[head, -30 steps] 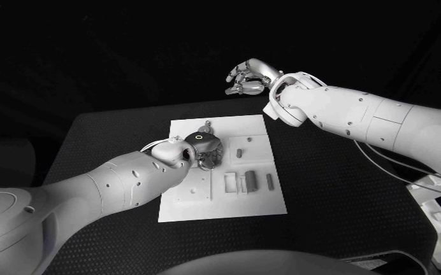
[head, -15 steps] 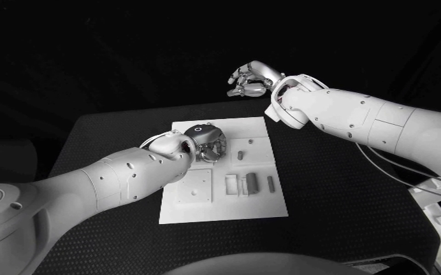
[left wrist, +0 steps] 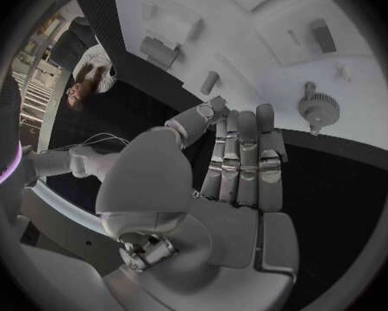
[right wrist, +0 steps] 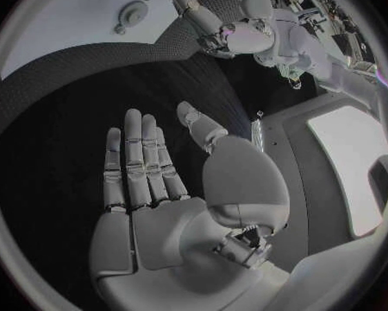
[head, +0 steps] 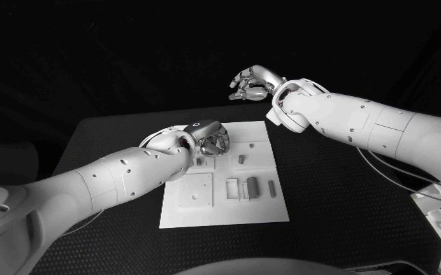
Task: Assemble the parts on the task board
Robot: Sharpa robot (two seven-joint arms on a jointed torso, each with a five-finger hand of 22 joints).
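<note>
The flat white rectangular task board (head: 241, 209) lies at the centre of the head view on the black textured table (head: 340, 198), carrying small grey parts (head: 250, 188) in its lower middle. The left hand (head: 209, 137), empty with fingers curled, hovers over and hides the board's upper left. The right hand (head: 253, 83), empty with fingers straight, hangs above the board at upper centre.

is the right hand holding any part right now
No, the right hand is held flat with its fingers straight and apart in the right wrist view, and there is nothing in its palm.
</note>
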